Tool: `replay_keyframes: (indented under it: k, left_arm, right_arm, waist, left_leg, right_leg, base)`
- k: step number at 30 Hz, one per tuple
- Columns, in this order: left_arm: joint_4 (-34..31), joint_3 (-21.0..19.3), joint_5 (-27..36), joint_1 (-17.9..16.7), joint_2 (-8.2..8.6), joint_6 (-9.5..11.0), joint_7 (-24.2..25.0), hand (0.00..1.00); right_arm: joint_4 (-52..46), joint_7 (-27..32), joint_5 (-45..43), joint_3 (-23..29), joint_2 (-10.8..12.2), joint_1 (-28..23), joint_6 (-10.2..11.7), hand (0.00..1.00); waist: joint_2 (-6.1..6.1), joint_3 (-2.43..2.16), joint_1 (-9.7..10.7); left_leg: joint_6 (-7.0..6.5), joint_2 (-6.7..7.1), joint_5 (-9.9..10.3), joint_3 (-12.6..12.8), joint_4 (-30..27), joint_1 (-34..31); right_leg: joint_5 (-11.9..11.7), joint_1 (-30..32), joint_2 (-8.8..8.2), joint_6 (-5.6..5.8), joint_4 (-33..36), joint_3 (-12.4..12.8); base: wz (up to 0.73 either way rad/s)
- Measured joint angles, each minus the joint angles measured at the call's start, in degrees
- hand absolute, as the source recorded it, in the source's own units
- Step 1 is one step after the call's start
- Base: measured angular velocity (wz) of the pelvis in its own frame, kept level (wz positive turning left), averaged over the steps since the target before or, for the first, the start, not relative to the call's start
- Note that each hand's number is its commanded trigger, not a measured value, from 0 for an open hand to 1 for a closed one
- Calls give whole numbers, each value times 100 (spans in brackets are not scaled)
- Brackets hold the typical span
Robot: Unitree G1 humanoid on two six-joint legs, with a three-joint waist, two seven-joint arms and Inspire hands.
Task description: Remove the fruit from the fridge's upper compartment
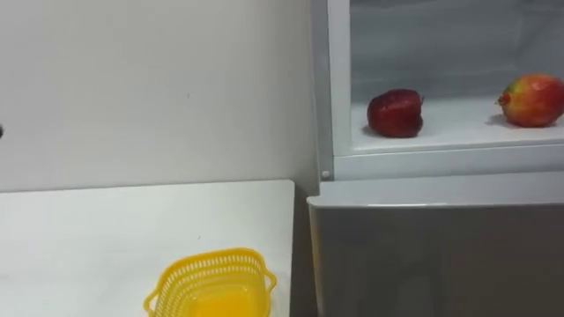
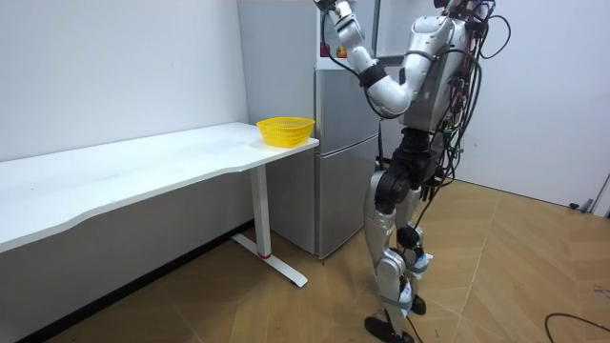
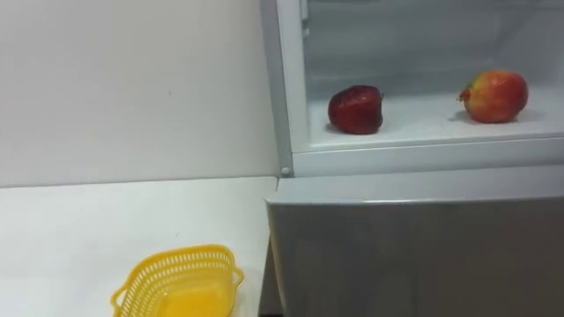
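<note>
Left hand [image 2: 335, 9] raised high, seemingly at the fridge [image 2: 335, 124] top; its grip unreadable.

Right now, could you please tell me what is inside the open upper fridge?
A dark red apple and a red-yellow fruit sit apart on its white shelf. Anything higher up is out of frame.
</note>
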State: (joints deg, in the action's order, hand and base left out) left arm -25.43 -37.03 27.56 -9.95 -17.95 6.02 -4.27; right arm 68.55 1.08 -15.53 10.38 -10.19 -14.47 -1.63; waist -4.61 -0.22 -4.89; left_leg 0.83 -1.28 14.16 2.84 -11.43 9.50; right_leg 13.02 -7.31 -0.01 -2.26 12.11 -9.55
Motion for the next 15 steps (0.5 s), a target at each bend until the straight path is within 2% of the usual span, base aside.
replay_keyframes:
  k: [2, 3, 5, 6, 8, 9, 11, 12, 14, 15]
  left_arm:
    - [495, 3, -6, -267, 99, -106, -125, 0]
    - [702, 4, -7, -366, 133, -108, -159, 0]
    - [1631, 127, 123, -666, 317, -147, -276, 0]
    - [1891, 183, 172, -744, 350, -152, -307, 0]
    - [3035, 422, 273, -1028, 442, -212, -409, 0]
    - [3376, 517, 267, -1041, 448, -219, -404, 0]
    - [4387, 862, 280, -1114, 532, -392, -401, 0]
    - [4566, 948, 280, -1137, 549, -413, -400, 0]
    - [5212, 1270, 211, -1231, 566, -420, -379, 0]
    - [5611, 1425, 131, -1222, 583, -419, -349, 0]
  right_arm:
    - [-2, -7, -13, 0, 3, 9, -80, 0]
    - [-1, -6, -10, -3, -5, 14, -98, 0]
    - [3, -22, -9, -7, -21, -32, -101, 0]
    - [4, -24, -9, -5, -23, -38, -104, 0]
    - [-5, -31, -14, -12, -25, -21, -101, 0]
    - [-4, -35, -27, -11, -27, -23, -105, 0]
    - [-1, -50, -41, -16, -27, -15, -106, 0]
    - [2, -53, -40, -16, -23, -13, -103, 0]
    - [2, -56, -45, -6, -41, 20, -95, 0]
    - [-9, -58, -58, -8, -83, 28, -94, 0]
  waist:
    - [-9, 13, -3]
    - [13, 4, -2]
    - [14, 9, 1]
    - [36, 7, -5]
    - [55, 15, -11]
    - [66, 16, -15]
    - [139, 18, 2]
    - [152, 6, 4]
    - [246, 31, -3]
    - [252, 33, -1]
  left_leg:
    - [0, 0, 0, -40, 0, -38]
    - [-1, 1, 0, -44, -1, -54]
    - [-1, 13, 0, -54, -20, -49]
    - [-1, 15, 0, -52, -15, -29]
    - [-1, 12, 0, -50, -2, -31]
    - [-1, 12, 0, -50, -2, -36]
    - [0, 12, 0, -66, -9, -99]
    - [0, 12, 0, -78, -14, -102]
    - [0, 7, 2, -82, -27, -96]
    - [-1, 10, 3, -77, -25, -99]
  right_leg:
    - [7, -5, -2, -1, -3, -23]
    - [12, -4, -7, -3, 2, -36]
    - [54, 12, -21, -2, 39, -57]
    - [62, 18, -22, -4, 66, -41]
    - [74, 32, -13, -12, 71, -24]
    - [74, 31, -16, -12, 63, -38]
    - [76, 47, -18, -12, 46, -66]
    - [76, 47, -19, -12, 41, -77]
    - [74, 38, -14, -15, 28, -75]
    - [73, 38, -21, -14, 23, -85]
  base:
    - [14]
    - [11]
    - [6]
    - [-5]
    - [-6]
    - [4]
    - [8]
    - [8]
    - [0]
    - [0]
